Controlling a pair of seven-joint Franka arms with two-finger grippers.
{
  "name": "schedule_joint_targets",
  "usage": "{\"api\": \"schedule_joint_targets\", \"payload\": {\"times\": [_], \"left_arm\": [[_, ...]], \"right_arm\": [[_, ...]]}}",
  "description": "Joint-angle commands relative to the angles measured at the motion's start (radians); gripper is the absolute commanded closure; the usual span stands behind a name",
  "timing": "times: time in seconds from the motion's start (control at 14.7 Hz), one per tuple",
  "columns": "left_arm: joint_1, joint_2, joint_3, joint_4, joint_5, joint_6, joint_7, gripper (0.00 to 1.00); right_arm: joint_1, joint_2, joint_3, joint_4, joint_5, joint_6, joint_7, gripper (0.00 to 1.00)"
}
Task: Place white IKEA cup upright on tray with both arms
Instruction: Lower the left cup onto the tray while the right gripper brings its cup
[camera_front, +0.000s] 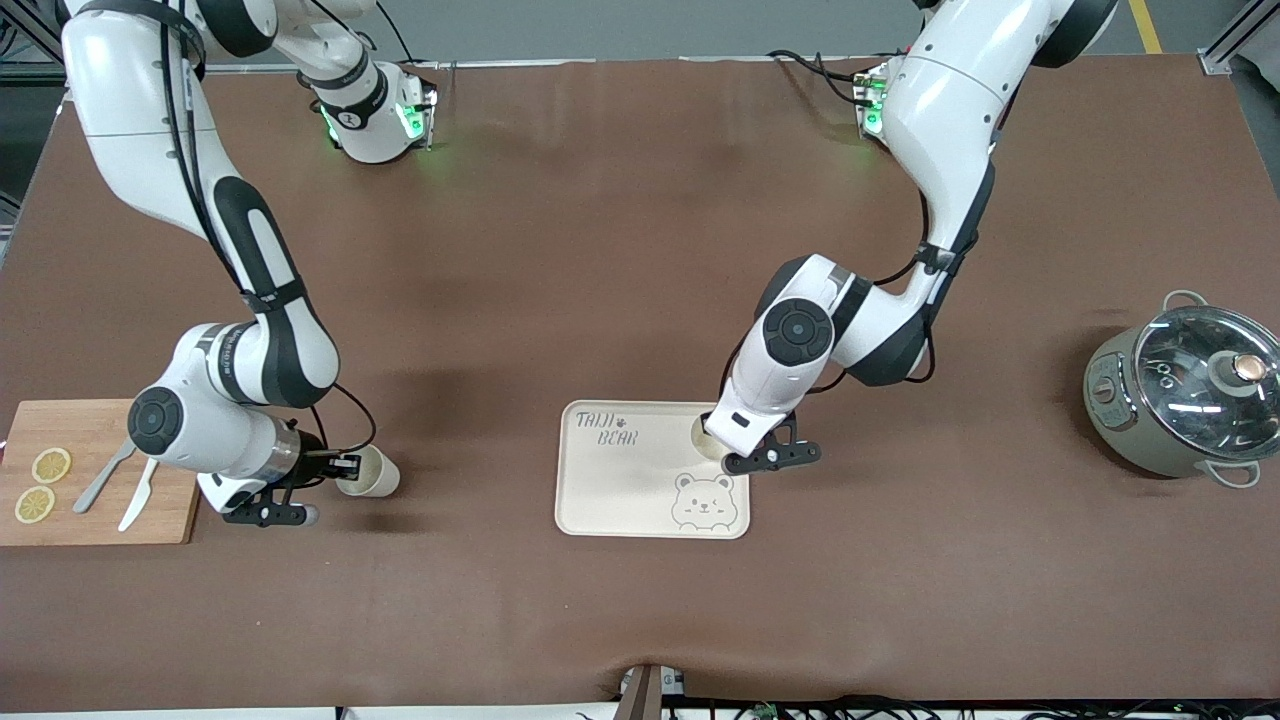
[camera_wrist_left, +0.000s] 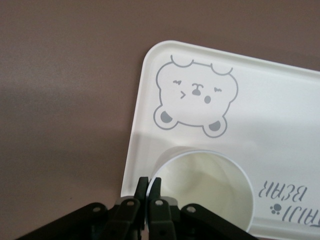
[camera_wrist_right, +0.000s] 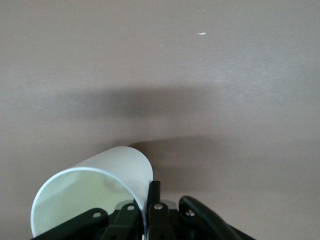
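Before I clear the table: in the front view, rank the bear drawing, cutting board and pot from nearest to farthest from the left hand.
From the left hand, shut on a cup's rim over the tray:
1. Bear drawing, on the tray just below the hand.
2. Pot, at the left arm's end.
3. Cutting board, at the right arm's end.

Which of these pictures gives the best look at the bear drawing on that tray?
The left wrist view: the bear drawing fills much of the tray, wink and all. The front view shows it small. The right wrist view shows none of it, only a cup and brown table.

cup (camera_front: 707, 437) on tray (camera_front: 620, 490), knife (camera_front: 137, 496) on board (camera_front: 160, 520)
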Motion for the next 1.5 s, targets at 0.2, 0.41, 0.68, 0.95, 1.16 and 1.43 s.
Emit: {"api": "schedule_joint_targets", "payload": {"times": [0.2, 0.41, 0.68, 0.95, 1.16, 1.43], "left_arm": [[-0.013, 0.049, 0.012, 0.031, 0.053, 0.067, -0.035, 1.00], [-0.015, 0.062, 0.012, 0.030, 0.061, 0.067, -0.037, 1.00], [-0.016, 0.065, 0.010, 0.031, 0.061, 0.070, -0.037, 1.00], [-0.022, 0.065, 0.010, 0.030, 0.063, 0.070, -0.038, 0.87], [-0.022, 0.065, 0.013, 0.028, 0.089, 0.068, -0.038, 0.00], [-0.022, 0.056, 0.010, 0.028, 0.130, 0.067, -0.080, 0.00]], "right_arm": [[0.095, -0.009, 0.006, 0.064, 0.019, -0.088, 0.235, 1.00], [0.175, -0.009, 0.006, 0.093, 0.019, -0.088, 0.406, 1.00], [0.282, -0.003, 0.006, 0.137, 0.018, -0.084, 0.627, 1.00], [0.362, 0.026, 0.004, 0.162, 0.016, -0.055, 0.773, 1.00], [0.411, 0.072, 0.004, 0.218, 0.016, -0.021, 0.873, 1.00], [0.465, 0.134, 0.004, 0.323, 0.013, -0.021, 0.997, 1.00]]}}
